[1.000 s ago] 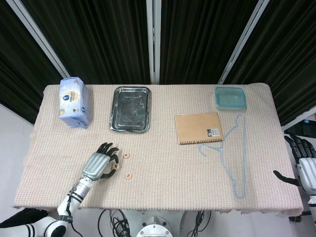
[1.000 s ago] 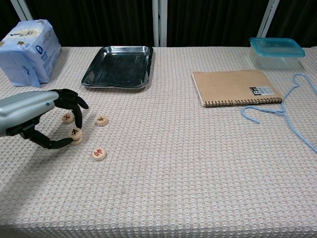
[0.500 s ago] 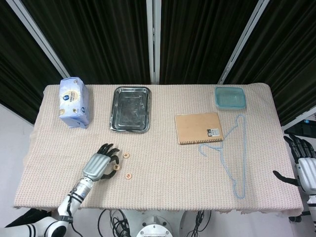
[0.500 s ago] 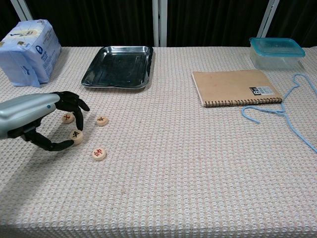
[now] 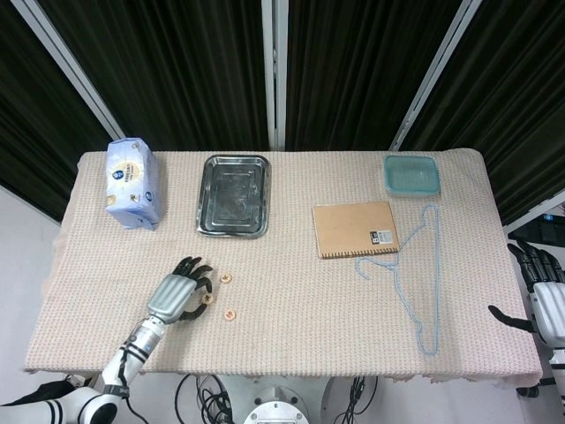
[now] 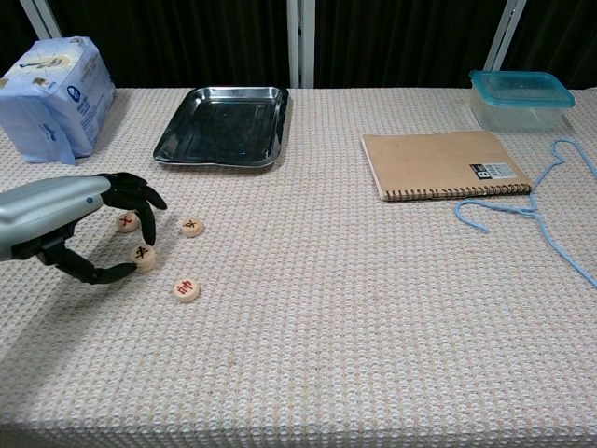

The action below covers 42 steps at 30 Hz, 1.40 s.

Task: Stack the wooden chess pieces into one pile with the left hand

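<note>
Currently the left hand (image 6: 65,219) hangs low over the near-left part of the table (image 6: 373,327), fingers curled in an arc with thumb below. Its thumb and a fingertip pinch a wooden chess piece (image 6: 143,256); that piece is stacked on another. A 2nd piece (image 6: 127,222) lies just behind the fingers, partly hidden by them. A 3rd piece (image 6: 191,227) lies just right of the fingertips, apart from them. A 4th piece (image 6: 187,289) lies nearer the camera, right of the thumb, not touching. All 4 are small flat pale wooden discs with a dark or red character on top, the pinched one stacked on a 5th.

Head view shows the right hand (image 5: 543,291) off the table's right edge, fingers apart, holding nothing.

Farther back: blue tissue pack (image 6: 51,93) at far left, metal tray (image 6: 224,126), brown notebook (image 6: 438,163), teal lidded box (image 6: 520,98), light blue hanger (image 6: 546,210) at right.
</note>
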Each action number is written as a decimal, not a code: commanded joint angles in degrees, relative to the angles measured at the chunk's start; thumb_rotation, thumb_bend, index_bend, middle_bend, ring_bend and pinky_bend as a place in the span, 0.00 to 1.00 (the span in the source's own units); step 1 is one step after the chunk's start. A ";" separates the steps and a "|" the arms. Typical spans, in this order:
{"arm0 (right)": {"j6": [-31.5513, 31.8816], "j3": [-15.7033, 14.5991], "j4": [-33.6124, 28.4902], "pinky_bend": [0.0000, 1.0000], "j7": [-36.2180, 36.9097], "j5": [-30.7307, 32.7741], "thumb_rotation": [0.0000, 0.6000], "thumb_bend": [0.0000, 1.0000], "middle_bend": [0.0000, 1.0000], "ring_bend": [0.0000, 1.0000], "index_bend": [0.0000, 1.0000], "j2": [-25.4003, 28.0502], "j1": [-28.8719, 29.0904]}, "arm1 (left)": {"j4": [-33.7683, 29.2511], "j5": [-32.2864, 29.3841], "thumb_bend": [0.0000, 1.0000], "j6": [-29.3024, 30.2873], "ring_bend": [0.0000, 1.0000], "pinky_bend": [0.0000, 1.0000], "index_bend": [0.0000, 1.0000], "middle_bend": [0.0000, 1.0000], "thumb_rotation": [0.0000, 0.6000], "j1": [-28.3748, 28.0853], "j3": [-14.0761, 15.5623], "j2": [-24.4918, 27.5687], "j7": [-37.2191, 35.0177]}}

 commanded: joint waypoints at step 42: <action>-0.56 0.62 0.52 0.00 0.75 1.28 1.00 0.07 0.00 0.00 0.00 0.13 0.01 | 10.94 -3.23 0.30 -4.53 0.00 0.00 0.40 0.14 1.00 -5.04 -3.79 -1.50 -7.56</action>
